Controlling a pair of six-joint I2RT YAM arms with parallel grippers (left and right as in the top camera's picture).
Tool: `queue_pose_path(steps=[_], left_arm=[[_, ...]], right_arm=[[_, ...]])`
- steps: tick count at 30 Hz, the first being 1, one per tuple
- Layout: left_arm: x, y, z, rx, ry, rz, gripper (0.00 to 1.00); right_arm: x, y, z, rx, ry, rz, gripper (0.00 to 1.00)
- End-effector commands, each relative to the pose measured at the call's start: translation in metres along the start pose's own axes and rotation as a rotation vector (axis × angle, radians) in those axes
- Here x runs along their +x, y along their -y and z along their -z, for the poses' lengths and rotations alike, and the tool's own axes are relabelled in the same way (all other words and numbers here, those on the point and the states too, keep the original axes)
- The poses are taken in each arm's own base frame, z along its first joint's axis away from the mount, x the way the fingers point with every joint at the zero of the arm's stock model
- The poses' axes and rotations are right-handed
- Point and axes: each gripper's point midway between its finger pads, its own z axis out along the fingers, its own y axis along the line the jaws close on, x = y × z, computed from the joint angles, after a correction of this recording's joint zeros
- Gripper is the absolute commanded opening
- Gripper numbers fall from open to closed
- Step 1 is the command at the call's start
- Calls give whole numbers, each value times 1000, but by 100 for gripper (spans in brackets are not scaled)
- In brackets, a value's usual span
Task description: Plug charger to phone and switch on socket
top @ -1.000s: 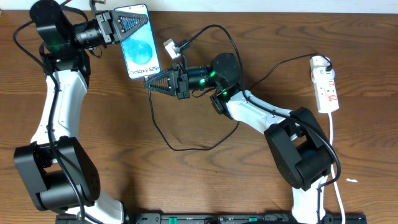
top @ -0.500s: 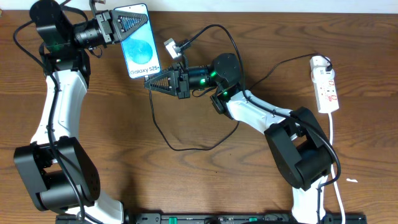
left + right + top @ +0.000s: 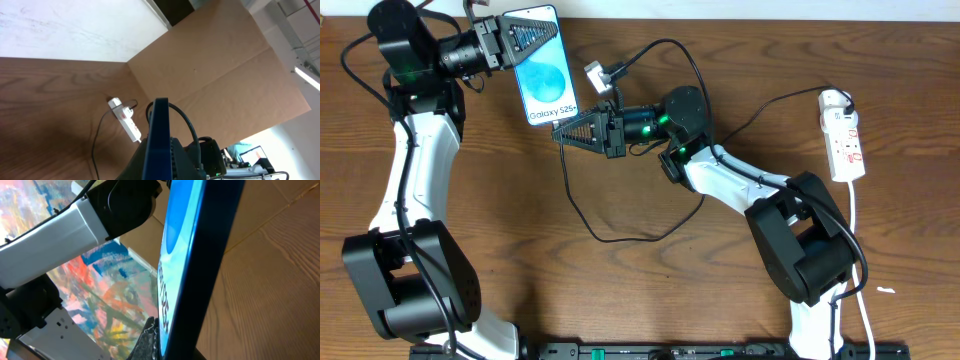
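Beneath the phone [image 3: 542, 75], nothing has moved: right tool [image 3: 559, 137] pinches the charger [image 3: 620, 240], left tool [image 3: 546, 32] clamps the phone. Plugging in looks unfinished.

Brown wooden table [image 3: 570, 300] carries the white socket [image 3: 847, 140] and looping black charger [image 3: 620, 241]

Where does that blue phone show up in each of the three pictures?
Overhead: phone upper left, screen facing the camera.
Left wrist: bottom centre, edge-on.
Right wrist: fills the middle, screen side-on.
Shared landmark: white power strip, overhead and left wrist only.
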Motion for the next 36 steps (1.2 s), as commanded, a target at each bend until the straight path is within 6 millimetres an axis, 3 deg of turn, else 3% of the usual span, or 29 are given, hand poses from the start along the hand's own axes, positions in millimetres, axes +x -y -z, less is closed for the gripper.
queue_pose_path(steps=[1,15,21,27,36], left_arm=[[12,25,-1,64,-86,-63,7],[12,25,-1,64,-86,-63,7],[10,23,2,58,-78,-63,7],[3,18,17,34,-48,-63,7],[-2,14,30,12,-21,-64,7]], right_arm=[[-49,4,15,70,200,59,1],[-48,4,16,67,189,56,1],[-43,2,15,53,158,58,38],[-38,1,14,44,135,66,99],[-35,-1,14,36,115,69,99]])
